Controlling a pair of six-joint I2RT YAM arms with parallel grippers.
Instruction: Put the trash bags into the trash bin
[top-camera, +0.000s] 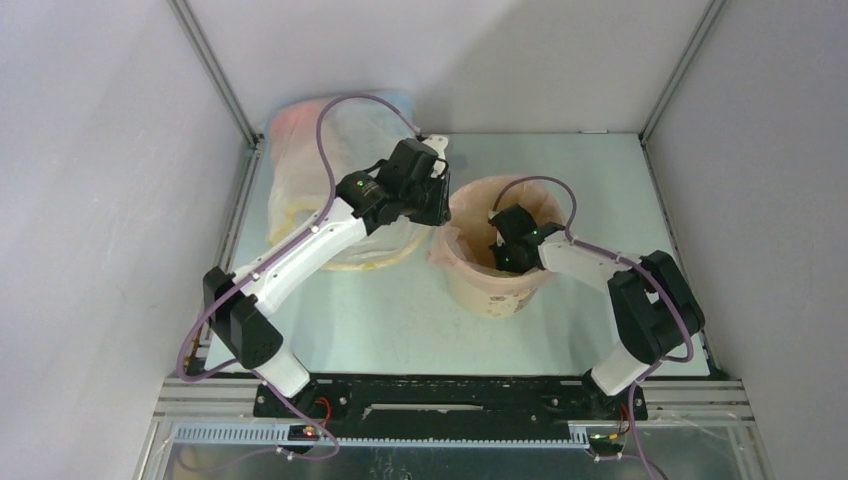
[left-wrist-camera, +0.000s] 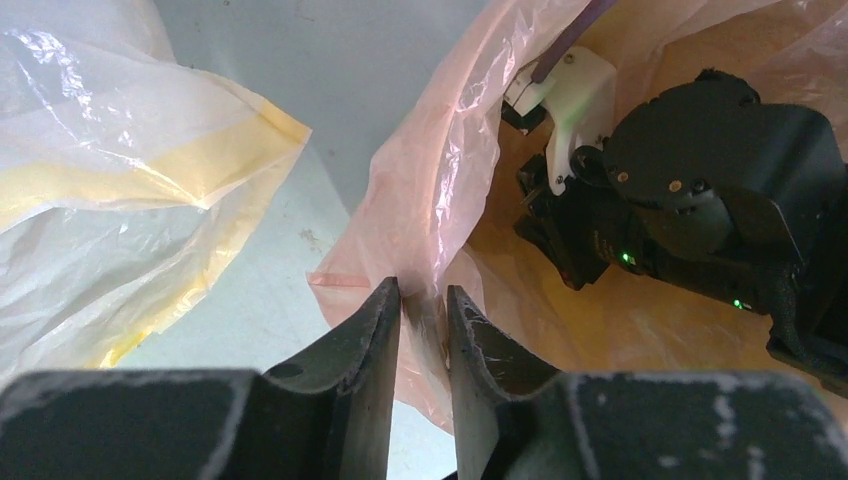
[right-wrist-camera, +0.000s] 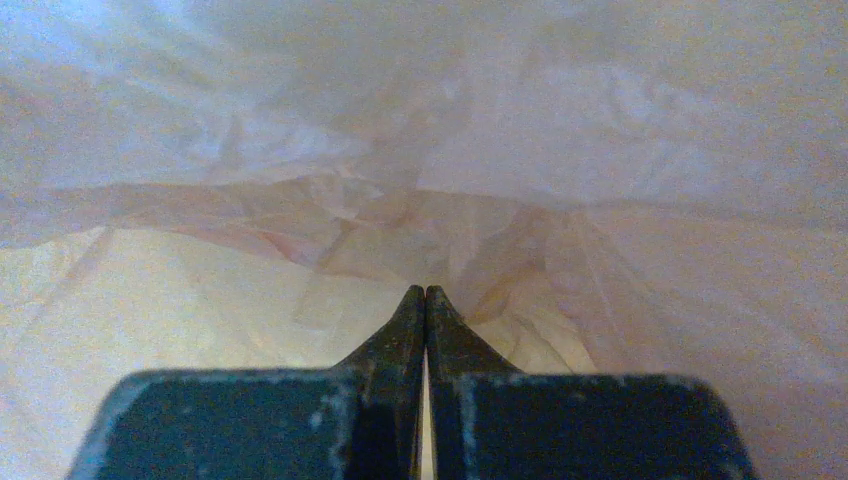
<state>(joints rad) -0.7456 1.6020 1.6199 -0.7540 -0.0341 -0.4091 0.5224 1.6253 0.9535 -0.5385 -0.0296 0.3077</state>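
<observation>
The tan trash bin (top-camera: 497, 292) stands in the middle of the table. A pale-pink trash bag (top-camera: 447, 250) lines it and hangs over its left rim. My left gripper (top-camera: 440, 208) is at that rim; in the left wrist view the gripper (left-wrist-camera: 423, 292) is slightly open around the trash bag (left-wrist-camera: 420, 190) where it folds over the edge. My right gripper (top-camera: 507, 262) reaches down inside the bin. In the right wrist view the gripper (right-wrist-camera: 425, 290) is shut with nothing between its fingers, its tips against crumpled pink film (right-wrist-camera: 400, 180).
A big clear whitish sack with a yellow hem (top-camera: 310, 150) lies at the back left, just beyond the left arm, and shows as (left-wrist-camera: 120, 200) in the left wrist view. Grey walls enclose the table on three sides.
</observation>
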